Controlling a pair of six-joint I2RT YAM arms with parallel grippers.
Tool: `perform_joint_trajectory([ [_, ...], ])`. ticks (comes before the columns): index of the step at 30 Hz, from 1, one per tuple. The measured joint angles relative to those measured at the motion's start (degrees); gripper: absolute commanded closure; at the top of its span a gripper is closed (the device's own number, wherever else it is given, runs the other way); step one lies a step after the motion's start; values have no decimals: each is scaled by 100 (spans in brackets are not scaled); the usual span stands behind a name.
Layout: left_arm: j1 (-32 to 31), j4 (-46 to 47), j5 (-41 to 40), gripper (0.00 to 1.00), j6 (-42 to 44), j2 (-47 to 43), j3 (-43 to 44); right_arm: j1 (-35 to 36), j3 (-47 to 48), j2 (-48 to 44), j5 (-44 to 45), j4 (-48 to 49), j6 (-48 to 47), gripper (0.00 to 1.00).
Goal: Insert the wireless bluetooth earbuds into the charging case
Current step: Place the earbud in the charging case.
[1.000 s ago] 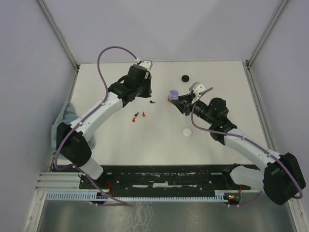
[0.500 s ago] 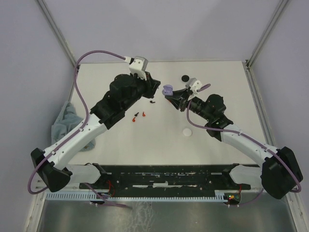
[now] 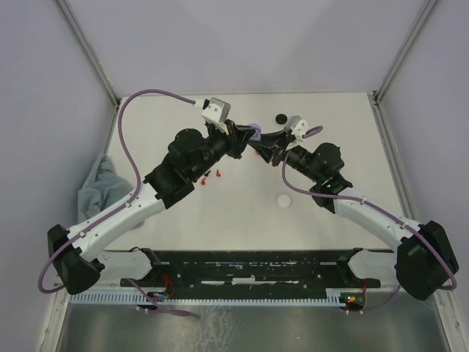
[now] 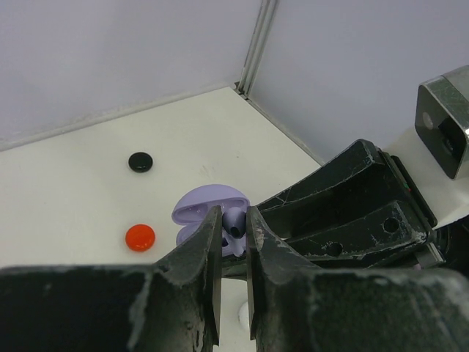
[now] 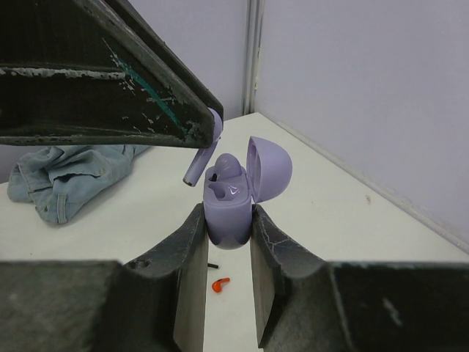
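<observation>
My right gripper is shut on the base of the open lavender charging case, held above the table with its lid tipped back. One lavender earbud sits in a well of the case. My left gripper is shut on a second lavender earbud, whose stem hangs just left of the case's open top. In the top view the two grippers meet at the case. Red earbuds and a small black earbud lie loose on the table below.
On the table lie a black round case, a white one and a red one. A blue cloth is bunched at the left edge. Walls close off the back and both sides.
My left arm has swung right and carried its earbud up to the case. The right gripper has shifted the case slightly left and toward the back.
</observation>
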Motion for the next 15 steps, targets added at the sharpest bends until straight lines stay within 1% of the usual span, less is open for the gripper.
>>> perform_joint_trajectory([
  [15,-9,629,-7,97,365,26,-203,0,35,0,-2,105,66,94],
])
